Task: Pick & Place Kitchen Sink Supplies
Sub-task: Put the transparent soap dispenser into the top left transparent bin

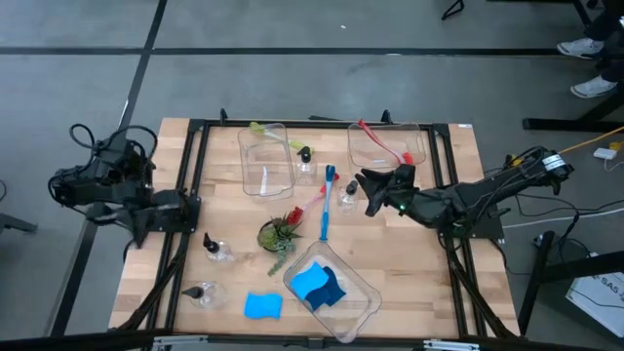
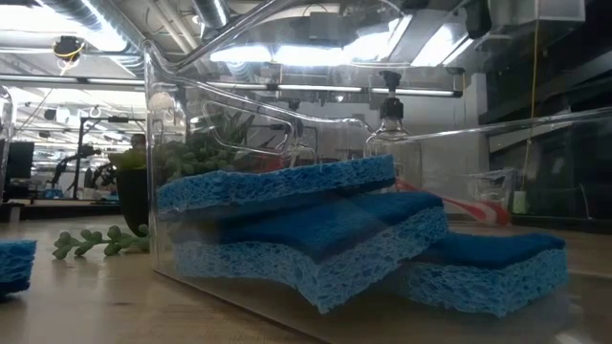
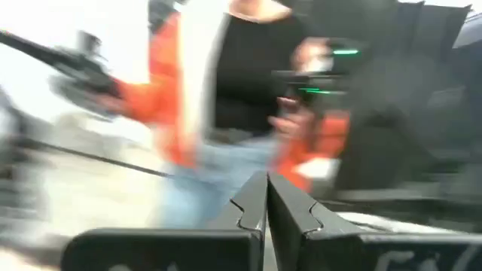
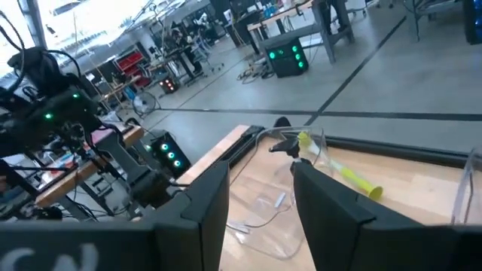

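Left claw closed; blurred person beyond.

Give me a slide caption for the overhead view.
Right gripper hovers near the right-hand one of two clear bins; blue sponges fill a third bin; left gripper waits shut at the table edge.

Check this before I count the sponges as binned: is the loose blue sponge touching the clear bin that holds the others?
Apart. In the high view, bare wood shows between the loose blue sponge and the clear bin.
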You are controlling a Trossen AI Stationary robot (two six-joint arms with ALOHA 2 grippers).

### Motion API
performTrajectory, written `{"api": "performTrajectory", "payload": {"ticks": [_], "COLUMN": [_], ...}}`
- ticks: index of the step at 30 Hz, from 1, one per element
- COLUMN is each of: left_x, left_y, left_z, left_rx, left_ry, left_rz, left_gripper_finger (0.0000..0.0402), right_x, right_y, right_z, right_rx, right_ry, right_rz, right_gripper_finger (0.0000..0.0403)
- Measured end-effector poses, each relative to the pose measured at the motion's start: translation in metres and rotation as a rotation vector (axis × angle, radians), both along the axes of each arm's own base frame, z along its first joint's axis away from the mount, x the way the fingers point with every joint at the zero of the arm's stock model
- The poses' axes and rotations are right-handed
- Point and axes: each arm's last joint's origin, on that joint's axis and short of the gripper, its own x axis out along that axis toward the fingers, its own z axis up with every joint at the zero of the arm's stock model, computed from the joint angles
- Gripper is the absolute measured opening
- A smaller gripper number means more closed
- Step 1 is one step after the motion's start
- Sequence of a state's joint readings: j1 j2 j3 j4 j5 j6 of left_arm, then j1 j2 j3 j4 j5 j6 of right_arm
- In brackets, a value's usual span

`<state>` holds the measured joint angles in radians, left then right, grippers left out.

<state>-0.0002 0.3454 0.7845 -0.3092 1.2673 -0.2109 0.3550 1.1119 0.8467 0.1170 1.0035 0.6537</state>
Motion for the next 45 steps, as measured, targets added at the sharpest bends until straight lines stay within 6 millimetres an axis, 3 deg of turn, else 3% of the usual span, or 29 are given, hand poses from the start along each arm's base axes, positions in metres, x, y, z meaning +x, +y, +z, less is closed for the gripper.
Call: {"api": "performTrajectory", "payload": {"ticks": [4, 9, 18, 23, 30, 45], "left_x": [0.008, 0.012, 0.012, 0.012, 0.007, -0.008], "left_y": [0.004, 0.007, 0.007, 0.007, 0.007, 0.007], "left_z": [0.001, 0.001, 0.002, 0.007, 0.023, 0.048], "left_rx": [0.050, 0.052, 0.045, 0.079, -0.098, -0.186], "left_ry": [-0.183, -0.188, -0.178, -0.313, -0.279, -0.586], "left_rz": [0.324, 0.498, 0.490, 0.501, 0.459, 0.431], "left_gripper_finger": [0.0006, 0.0006, 0.0006, 0.0006, 0.0006, 0.0006], "right_x": [0.007, 0.016, 0.026, 0.030, 0.033, 0.035], "right_y": [0.002, 0.005, 0.000, -0.006, -0.012, -0.010], "right_z": [-0.007, -0.017, -0.024, -0.024, -0.021, -0.021], "right_rx": [0.010, 0.055, 0.071, 0.073, 0.080, 0.071], "right_ry": [0.006, -0.009, -0.023, -0.035, -0.055, -0.028], "right_rz": [-0.018, -0.043, -0.077, -0.103, -0.068, 0.023], "right_gripper_finger": [0.0149, 0.0149, 0.0149, 0.0149, 0.0149, 0.0149]}}
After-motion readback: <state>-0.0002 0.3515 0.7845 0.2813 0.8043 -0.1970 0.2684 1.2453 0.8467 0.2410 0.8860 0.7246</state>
